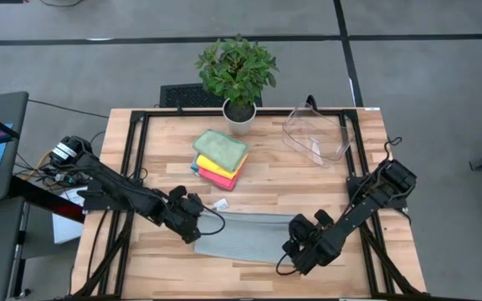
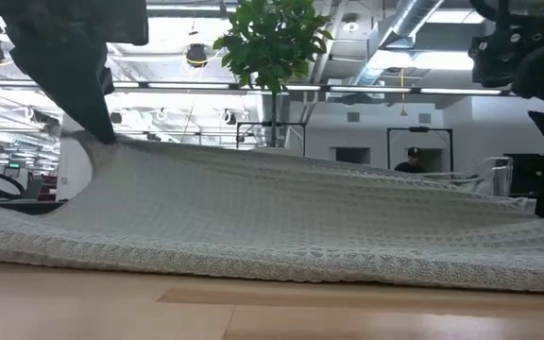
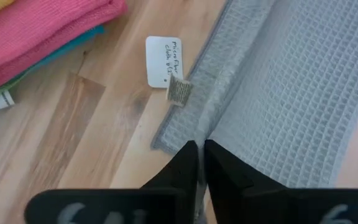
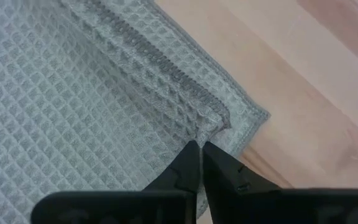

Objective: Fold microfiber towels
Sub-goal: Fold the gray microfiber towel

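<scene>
A grey towel (image 1: 245, 237) lies folded near the surface's (image 1: 325, 180) front edge. The left claw (image 3: 197, 155) pinches its left end and the right claw (image 4: 199, 155) its right corner, both nearly closed.

Towel (image 1: 239, 236) at table (image 1: 342, 173) front between grippers; towel stack (image 1: 219, 157) behind, then plant (image 1: 237, 71); bin (image 1: 317, 132) right

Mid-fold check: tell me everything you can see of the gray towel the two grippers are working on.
The gray towel is a waffle-weave cloth with a stitched hem, lying folded double as a wide band on the table's front half, ahead of the stack of folded towels. A small woven tag and a handwritten paper label sit at one corner. The left gripper pinches its left edge, the right gripper a right corner; both ends are lifted slightly, the middle sagging.
</scene>
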`<state>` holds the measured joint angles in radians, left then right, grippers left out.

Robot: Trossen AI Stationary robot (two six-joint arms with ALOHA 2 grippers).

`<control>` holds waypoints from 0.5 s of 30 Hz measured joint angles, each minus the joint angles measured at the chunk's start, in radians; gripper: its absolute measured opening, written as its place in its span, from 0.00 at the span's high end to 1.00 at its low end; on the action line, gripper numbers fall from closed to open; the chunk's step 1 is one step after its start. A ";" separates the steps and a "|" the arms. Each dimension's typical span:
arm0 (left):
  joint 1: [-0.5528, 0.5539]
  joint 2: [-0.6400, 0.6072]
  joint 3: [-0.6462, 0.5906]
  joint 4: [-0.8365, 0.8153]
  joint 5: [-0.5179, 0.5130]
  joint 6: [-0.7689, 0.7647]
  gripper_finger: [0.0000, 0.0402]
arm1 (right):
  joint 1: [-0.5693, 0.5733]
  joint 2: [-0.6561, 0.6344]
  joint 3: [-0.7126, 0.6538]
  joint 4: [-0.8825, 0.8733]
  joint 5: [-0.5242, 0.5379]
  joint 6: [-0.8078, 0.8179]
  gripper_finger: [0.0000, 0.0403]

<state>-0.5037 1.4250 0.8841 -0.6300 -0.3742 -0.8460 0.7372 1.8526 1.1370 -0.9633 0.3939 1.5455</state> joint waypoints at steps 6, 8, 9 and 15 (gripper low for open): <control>0.004 0.000 0.000 -0.010 0.000 0.000 0.77 | -0.028 0.000 0.000 0.002 -0.033 0.002 0.78; 0.007 0.000 0.000 -0.011 -0.004 -0.001 0.70 | -0.039 0.000 0.000 0.000 -0.037 0.002 0.72; 0.011 0.000 0.000 -0.013 -0.005 -0.005 0.66 | -0.042 0.000 0.000 -0.004 -0.037 0.001 0.69; 0.051 -0.002 0.010 -0.010 0.006 -0.030 0.54 | -0.053 -0.046 0.010 -0.145 -0.047 0.038 0.55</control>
<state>-0.4531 1.4231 0.8938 -0.6403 -0.3679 -0.8765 0.6840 1.8070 1.1468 -1.1085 0.3471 1.5832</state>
